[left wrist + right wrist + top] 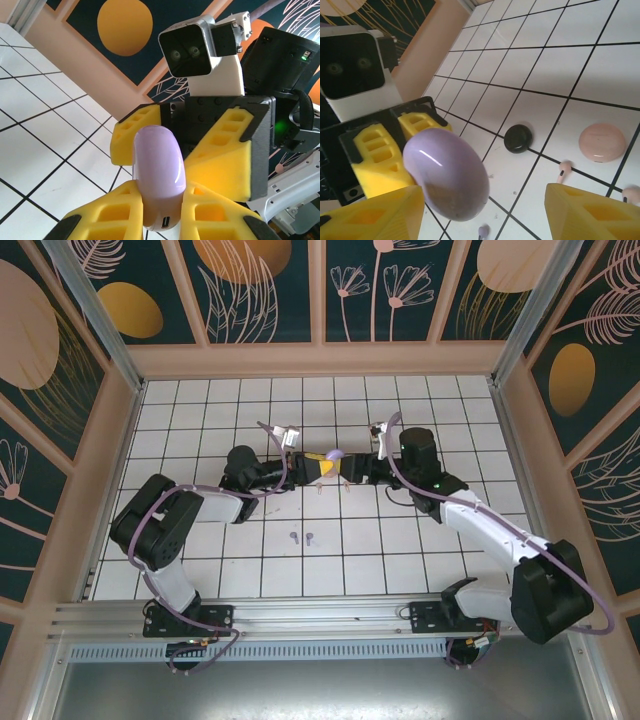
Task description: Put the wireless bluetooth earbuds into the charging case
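From the overhead camera I see the two purple earbuds point(301, 537) lying side by side on the white tiled table point(200, 570). They are tiny and stemmed, well apart from the grippers and nearer the arm bases. On the right wrist camera two pale pink earbuds point(564, 169) lie on the tiles just beside the pink case point(601, 142), apart from each other. One purple earbud shows at the bottom edge of that view.

The lilac case point(160, 172) is a smooth, glossy pebble held off the table, mid-table, where both arms meet. Its shell looks shut, and a small charging port shows at its lower end on the left wrist camera. I cannot tell what is inside it.

The left gripper point(161, 202) has its yellow foam fingers point(105, 215) pinching the lilac case from both sides. The right gripper point(482, 197) faces it with its fingers point(590, 210) spread wide. One of them is just beside the case and the other stands well clear. I cannot tell whether the near one touches it.

The pink case sits shut on the table, a low rounded dome. A black case point(518, 138), round and flat, sits shut near it on the next tile. Their contents are hidden from me.
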`<state>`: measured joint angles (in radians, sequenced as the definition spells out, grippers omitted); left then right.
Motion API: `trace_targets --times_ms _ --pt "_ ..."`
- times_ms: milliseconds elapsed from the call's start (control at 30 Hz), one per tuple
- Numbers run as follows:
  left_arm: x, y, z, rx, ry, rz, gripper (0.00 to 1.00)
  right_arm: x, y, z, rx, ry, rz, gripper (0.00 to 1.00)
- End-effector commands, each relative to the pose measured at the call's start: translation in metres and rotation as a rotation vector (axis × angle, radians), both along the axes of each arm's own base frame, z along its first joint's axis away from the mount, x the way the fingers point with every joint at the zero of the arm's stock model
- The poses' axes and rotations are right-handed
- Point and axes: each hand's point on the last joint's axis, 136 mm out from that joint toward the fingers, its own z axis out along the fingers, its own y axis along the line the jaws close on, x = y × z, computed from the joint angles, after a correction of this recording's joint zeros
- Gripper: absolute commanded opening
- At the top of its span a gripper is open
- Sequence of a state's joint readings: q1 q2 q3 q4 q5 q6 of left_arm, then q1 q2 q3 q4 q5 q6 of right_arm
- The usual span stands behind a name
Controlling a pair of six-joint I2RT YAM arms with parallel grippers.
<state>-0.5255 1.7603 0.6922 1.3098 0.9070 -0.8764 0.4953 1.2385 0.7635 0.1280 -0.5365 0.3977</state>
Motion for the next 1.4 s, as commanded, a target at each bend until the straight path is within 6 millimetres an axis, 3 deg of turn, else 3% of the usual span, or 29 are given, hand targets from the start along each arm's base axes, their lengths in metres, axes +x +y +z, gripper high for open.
trace_targets --times_ms 0,200,233,433,567,800,1133,1367 --pt "-0.005 0.0 0.021 -0.021 -0.08 -0.021 0.0 0.016 -0.002 0.015 0.005 -0.069 -0.037 0.63" --pt "-0.006 0.002 0.018 -0.013 -0.078 -0.021 0.0 0.03 -0.017 -0.002 -0.009 -0.026 -0.11 0.59" --pt "-0.01 0.003 0.027 -0.026 -0.1 -0.02 0.0 0.031 -0.02 -0.005 -0.009 -0.018 -0.121 0.58" --pt "-0.01 0.004 0.032 -0.031 -0.111 -0.019 0.0 0.031 -0.032 -0.016 -0.003 0.014 -0.15 0.55" --pt "-0.01 0.003 0.033 -0.032 -0.115 -0.017 0.0 0.021 -0.034 -0.005 0.021 -0.003 -0.128 0.55" --pt "-0.01 0.002 0.035 -0.039 -0.115 -0.033 0.0 -0.004 -0.021 0.028 0.126 -0.059 0.01 0.5" --pt "-0.01 0.001 0.035 -0.042 -0.114 -0.036 0.0 0.005 -0.01 0.034 0.162 -0.055 0.034 0.41" --pt "-0.009 0.001 0.037 -0.046 -0.114 -0.033 0.0 0.007 -0.002 0.035 0.165 -0.053 0.048 0.4"
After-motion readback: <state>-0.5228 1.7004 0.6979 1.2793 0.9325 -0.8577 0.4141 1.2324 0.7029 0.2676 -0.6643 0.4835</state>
